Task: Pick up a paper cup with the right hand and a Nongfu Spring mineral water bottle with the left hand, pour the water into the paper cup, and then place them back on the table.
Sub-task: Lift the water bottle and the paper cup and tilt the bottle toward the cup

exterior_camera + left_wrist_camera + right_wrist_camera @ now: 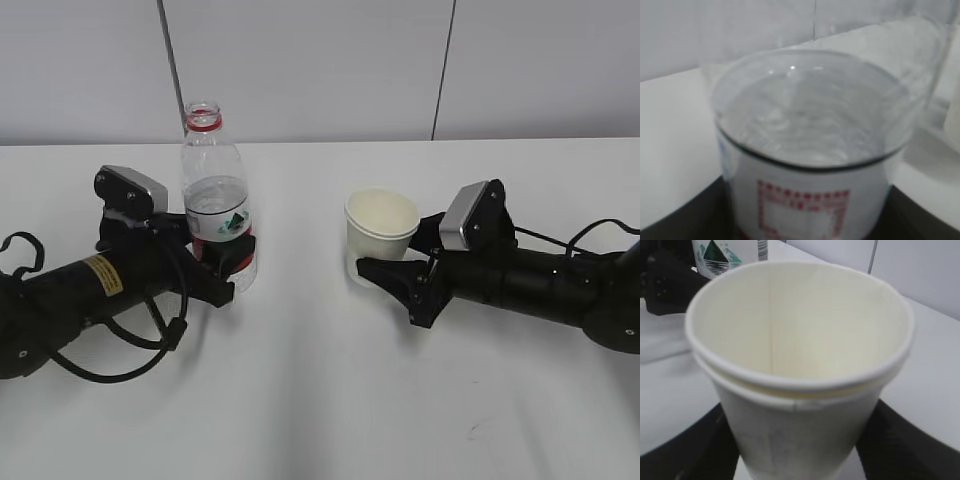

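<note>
Exterior view: bottle (216,200) upright on table (320,400), left of centre, cap off, red neck ring showing, water (215,192) filling roughly the lower half. Cup (381,237) upright, right of centre, well apart from bottle, apparently empty.

Left hand (228,270): fingers either side of bottle's lower body at the label, seemingly clamped on it; left wrist view fills with bottle (807,150) between dark finger shapes, contact itself not resolved. Right hand (395,268): fingers flanking cup's lower wall; right wrist view shows cup (800,375) seated between them, apparently gripped, though pad contact hidden. Both objects appear to rest on the table, not yet lifted.

Step in hand, judged: securing both grasps before lifting. Best done with firm, low hold on bottle to prevent slipping; light pressure on cup to avoid crushing thin wall; straight vertical lift; open neck kept upright until over the cup's mouth; slow tilt thereafter.

Count: one bottle, two arms, two grippers. Cup rim in right wrist view shows a doubled edge, possibly two nested cups; cannot tell for certain.
</note>
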Available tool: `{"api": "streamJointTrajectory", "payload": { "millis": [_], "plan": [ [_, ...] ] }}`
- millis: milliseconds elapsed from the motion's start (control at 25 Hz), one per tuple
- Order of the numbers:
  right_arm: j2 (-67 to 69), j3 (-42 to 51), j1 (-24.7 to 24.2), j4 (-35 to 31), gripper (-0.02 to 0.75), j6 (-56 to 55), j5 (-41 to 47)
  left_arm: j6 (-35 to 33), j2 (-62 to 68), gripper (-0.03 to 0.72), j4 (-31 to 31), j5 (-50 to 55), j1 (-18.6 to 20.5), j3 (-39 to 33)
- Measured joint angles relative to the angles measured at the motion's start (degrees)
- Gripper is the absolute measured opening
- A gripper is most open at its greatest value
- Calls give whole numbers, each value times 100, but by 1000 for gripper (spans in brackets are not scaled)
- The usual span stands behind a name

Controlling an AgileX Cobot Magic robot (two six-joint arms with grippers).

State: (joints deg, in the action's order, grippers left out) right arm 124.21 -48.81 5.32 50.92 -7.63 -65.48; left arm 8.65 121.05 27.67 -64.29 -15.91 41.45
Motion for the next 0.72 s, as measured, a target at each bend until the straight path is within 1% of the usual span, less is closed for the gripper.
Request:
{"api": "streamJointTrajectory", "payload": {
  "millis": [80,240,400,600,720],
  "plan": [
    [-37,0,0,59,485,-51,-12,0,-141,437,0,181,0,0],
    [-37,0,0,381,485,-66,-12,-181,-590,429,-26,587,0,0],
    [-37,0,0,495,485,-156,-12,-383,-945,429,-21,975,0,0],
    [-37,-27,184,606,485,-276,-12,-1067,-1300,428,19,1442,0,-6],
    [-37,-93,359,647,485,-325,-12,-1235,-1457,428,34,1651,0,-6]
  ]
}}
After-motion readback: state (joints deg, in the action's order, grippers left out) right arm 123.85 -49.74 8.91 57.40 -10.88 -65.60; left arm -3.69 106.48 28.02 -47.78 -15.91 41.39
